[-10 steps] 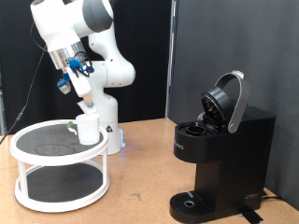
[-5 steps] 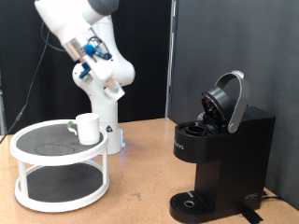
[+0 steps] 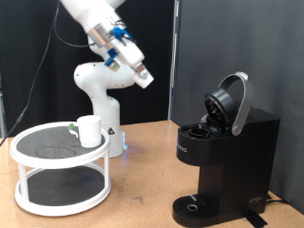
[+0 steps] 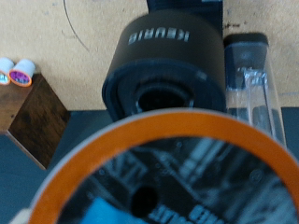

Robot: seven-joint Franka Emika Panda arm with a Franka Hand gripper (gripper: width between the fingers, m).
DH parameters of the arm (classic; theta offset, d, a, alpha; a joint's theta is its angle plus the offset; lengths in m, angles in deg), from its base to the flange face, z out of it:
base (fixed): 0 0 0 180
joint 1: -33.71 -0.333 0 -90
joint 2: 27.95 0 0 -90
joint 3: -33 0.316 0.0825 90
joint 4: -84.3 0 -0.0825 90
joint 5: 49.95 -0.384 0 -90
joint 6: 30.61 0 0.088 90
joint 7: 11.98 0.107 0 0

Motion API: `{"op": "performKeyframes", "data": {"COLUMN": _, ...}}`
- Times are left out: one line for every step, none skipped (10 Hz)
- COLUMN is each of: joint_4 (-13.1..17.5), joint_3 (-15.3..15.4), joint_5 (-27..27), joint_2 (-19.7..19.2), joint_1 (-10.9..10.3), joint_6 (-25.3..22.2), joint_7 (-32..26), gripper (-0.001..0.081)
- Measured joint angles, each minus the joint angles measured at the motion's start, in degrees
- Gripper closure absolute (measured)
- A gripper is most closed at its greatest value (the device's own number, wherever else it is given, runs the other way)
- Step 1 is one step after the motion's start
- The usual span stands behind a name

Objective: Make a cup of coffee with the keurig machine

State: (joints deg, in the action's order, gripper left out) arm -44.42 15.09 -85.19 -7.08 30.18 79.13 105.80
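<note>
Keurig machine [image 3: 225, 152], lid raised, sits below-right of the pod-clamping end effector [image 3: 142, 79].

White two-tier round rack [image 3: 24, 150]; wooden table [image 3: 142, 204]; dark curtain [image 3: 190, 47].

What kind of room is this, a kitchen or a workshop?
Probably a robotics lab, not a kitchen: a white robot arm bolted to a wooden table, black curtains behind, and a keurig machine set out as a test prop.
</note>
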Motion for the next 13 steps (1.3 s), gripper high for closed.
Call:
{"op": "performKeyframes", "data": {"joint_4": 1.01, "joint_3": 1.00, "joint_5": -0.58, "joint_2": -0.39, "joint_1": -0.59, "joint_6": 0.00, "joint_7": 1.07, "gripper": 0.0457}}
{"op": "performKeyframes", "data": {"joint_4": 2.05, "joint_3": 2.03, "joint_5": -0.80, "joint_2": -0.80, "joint_1": -1.19, "joint_6": 0.00, "joint_7": 2.31, "gripper": 0.0457}}
{"op": "performKeyframes", "data": {"joint_4": 3.10, "joint_3": 3.15, "joint_5": -0.89, "joint_2": -1.38, "joint_1": -1.72, "joint_6": 0.01, "joint_7": 3.38, "gripper": 0.0457}}
{"op": "performKeyframes", "data": {"joint_4": 4.05, "joint_3": 4.26, "joint_5": -1.03, "joint_2": -1.93, "joint_1": -2.20, "joint_6": 0.13, "joint_7": 4.31, "gripper": 0.0457}}
{"op": "performKeyframes", "data": {"joint_4": 5.00, "joint_3": 5.41, "joint_5": -1.07, "joint_2": -2.49, "joint_1": -2.68, "joint_6": 0.44, "joint_7": 5.52, "gripper": 0.0457}}
{"op": "performKeyframes", "data": {"joint_4": 5.94, "joint_3": 6.55, "joint_5": -1.09, "joint_2": -3.20, "joint_1": -3.13, "joint_6": 0.54, "joint_7": 6.67, "gripper": 0.0457}}
{"op": "performKeyframes", "data": {"joint_4": 6.95, "joint_3": 7.76, "joint_5": -0.96, "joint_2": -3.90, "joint_1": -3.52, "joint_6": 0.80, "joint_7": 7.74, "gripper": 0.0457}}
{"op": "performKeyframes", "data": {"joint_4": 7.73, "joint_3": 8.62, "joint_5": -0.73, "joint_2": -4.70, "joint_1": -3.57, "joint_6": 1.19, "joint_7": 8.47, "gripper": 0.0457}}
{"op": "performKeyframes", "data": {"joint_4": 7.64, "joint_3": 8.56, "joint_5": -0.81, "joint_2": -4.70, "joint_1": -3.46, "joint_6": 1.18, "joint_7": 8.40, "gripper": 0.0457}}
{"op": "performKeyframes", "data": {"joint_4": 7.31, "joint_3": 8.53, "joint_5": -0.70, "joint_2": -4.72, "joint_1": -3.44, "joint_6": 0.30, "joint_7": 8.08, "gripper": 0.0457}}
{"op": "performKeyframes", "data": {"joint_4": 6.59, "joint_3": 8.74, "joint_5": 0.73, "joint_2": -4.85, "joint_1": -3.44, "joint_6": -0.04, "joint_7": 8.13, "gripper": 0.0457}}
{"op": "performKeyframes", "data": {"joint_4": 5.71, "joint_3": 9.36, "joint_5": 3.15, "joint_2": -5.27, "joint_1": -3.45, "joint_6": 0.01, "joint_7": 8.83, "gripper": 0.0457}}
{"op": "performKeyframes", "data": {"joint_4": 4.68, "joint_3": 10.21, "joint_5": 4.73, "joint_2": -5.88, "joint_1": -3.46, "joint_6": 1.73, "joint_7": 9.62, "gripper": 0.0457}}
